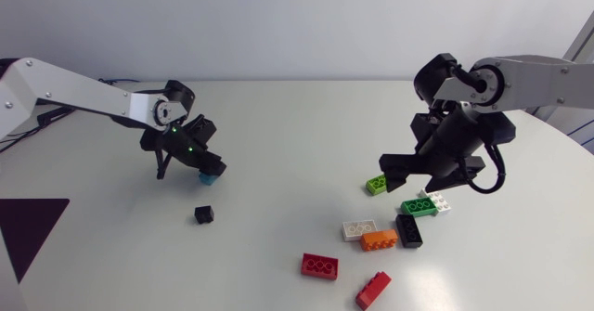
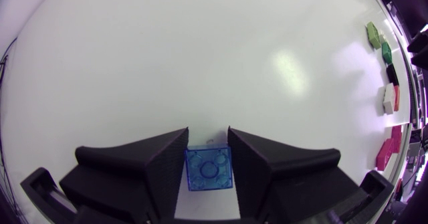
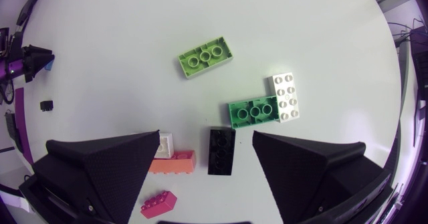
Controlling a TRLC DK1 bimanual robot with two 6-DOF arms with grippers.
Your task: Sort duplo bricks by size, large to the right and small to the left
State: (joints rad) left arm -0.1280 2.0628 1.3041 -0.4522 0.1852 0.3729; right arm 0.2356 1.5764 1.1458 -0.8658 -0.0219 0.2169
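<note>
The left arm (image 1: 83, 96) enters from the left edge, its links sloping down toward the wrist. The left gripper (image 1: 202, 162) points downward; both fingers (image 2: 167, 157) press opposite sides of a small blue brick (image 2: 209, 168) held between them. The right arm (image 1: 538, 77) enters from the right edge, wrist bent downward. The right gripper (image 1: 418, 167) points down with its fingers (image 3: 107, 164) spread wide apart.

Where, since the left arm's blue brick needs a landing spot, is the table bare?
Bare: the wide middle between the small black brick and the lime brick, and all the table beyond it. Crowded: the brick cluster beneath the open right end effector, down to the two red bricks.
</note>
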